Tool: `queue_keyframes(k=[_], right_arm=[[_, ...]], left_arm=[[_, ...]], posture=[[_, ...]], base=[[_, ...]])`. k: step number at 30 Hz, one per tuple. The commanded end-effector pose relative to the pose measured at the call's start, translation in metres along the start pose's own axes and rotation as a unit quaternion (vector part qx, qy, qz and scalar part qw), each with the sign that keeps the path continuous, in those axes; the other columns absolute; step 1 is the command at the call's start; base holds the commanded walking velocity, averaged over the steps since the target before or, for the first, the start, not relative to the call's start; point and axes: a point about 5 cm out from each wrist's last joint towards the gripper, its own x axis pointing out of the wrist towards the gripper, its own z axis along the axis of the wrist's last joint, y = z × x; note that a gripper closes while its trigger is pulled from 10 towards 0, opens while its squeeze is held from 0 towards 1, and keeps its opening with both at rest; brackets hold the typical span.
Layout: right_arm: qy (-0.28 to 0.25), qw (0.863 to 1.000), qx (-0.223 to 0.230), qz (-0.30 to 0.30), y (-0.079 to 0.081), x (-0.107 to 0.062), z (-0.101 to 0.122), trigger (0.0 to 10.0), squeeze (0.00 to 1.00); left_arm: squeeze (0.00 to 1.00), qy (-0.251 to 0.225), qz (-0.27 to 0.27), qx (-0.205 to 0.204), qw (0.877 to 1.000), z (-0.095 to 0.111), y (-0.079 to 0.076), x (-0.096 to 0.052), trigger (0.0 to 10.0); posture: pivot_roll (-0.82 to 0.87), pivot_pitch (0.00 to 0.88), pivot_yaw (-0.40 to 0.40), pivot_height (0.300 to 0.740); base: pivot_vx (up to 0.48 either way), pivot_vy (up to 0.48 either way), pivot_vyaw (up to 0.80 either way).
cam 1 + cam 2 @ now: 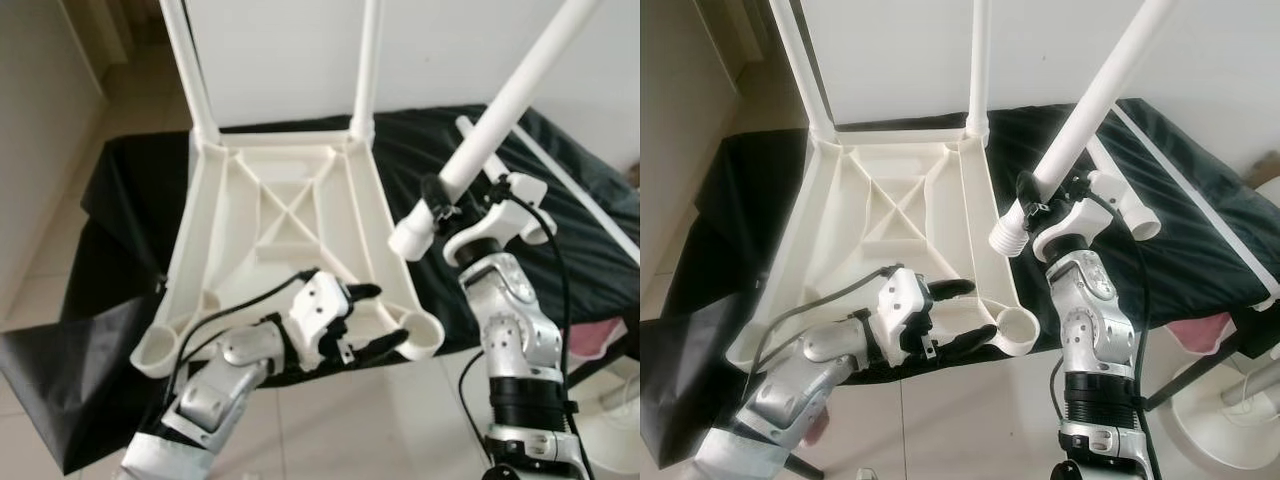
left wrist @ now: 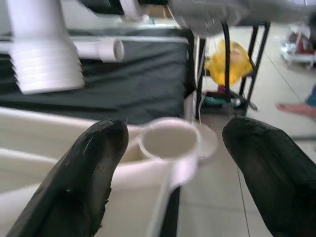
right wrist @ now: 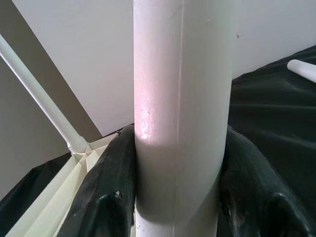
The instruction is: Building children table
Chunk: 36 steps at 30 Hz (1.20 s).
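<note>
A white plastic tabletop [image 1: 290, 240] lies upside down on a bench [image 1: 560, 200] draped in black cloth, its ribbed underside up. Two legs [image 1: 368, 60] already stand upright in the sockets at its far corners, against a white wall [image 1: 450, 50]. The two near corner sockets hang over the bench's near edge, above a pale tiled floor [image 1: 50, 250].

The right end effector [image 1: 1040, 205] is clamped on a third leg [image 1: 1080, 110], whose long axis tilts up and away to the right, its ribbed end pointing down toward the near right socket [image 1: 1018, 330]. Another leg [image 1: 1130, 205] lies flat on the cloth behind it.

The left end effector [image 1: 372, 318] has its fingers [image 2: 94, 168] apart, straddling the tabletop's near right corner just beside that socket.
</note>
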Motion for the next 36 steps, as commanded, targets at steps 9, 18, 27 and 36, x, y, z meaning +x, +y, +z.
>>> queue_keyframes(k=[9,18,27,36], right_arm=[[0.001,1.0,-0.002,0.006,0.001,0.004,0.003,10.0,0.0],[0.002,1.0,-0.003,0.004,0.002,0.006,0.003,10.0,0.0],[-0.001,1.0,-0.006,-0.007,-0.002,0.006,0.005,10.0,0.0],[0.001,1.0,-0.01,-0.008,0.0,0.004,0.005,10.0,0.0]], left_arm=[[0.0,0.101,0.034,0.063,0.992,-0.032,0.011,0.005,10.0],[0.0,0.114,0.052,0.047,0.991,-0.034,0.015,0.016,10.0],[0.0,0.11,0.039,0.037,0.992,-0.036,0.01,0.034,10.0],[0.0,0.09,0.043,0.012,0.995,-0.033,0.007,0.054,10.0]], posture=[[0.01,0.0,-0.053,0.74],[0.01,0.019,-0.049,0.74],[-0.02,0.031,-0.041,0.74],[-0.05,0.045,-0.031,0.74]], base=[[0.0,0.0,0.0],[0.0,0.0,0.0],[0.0,0.0,0.0],[0.0,0.0,0.0]])
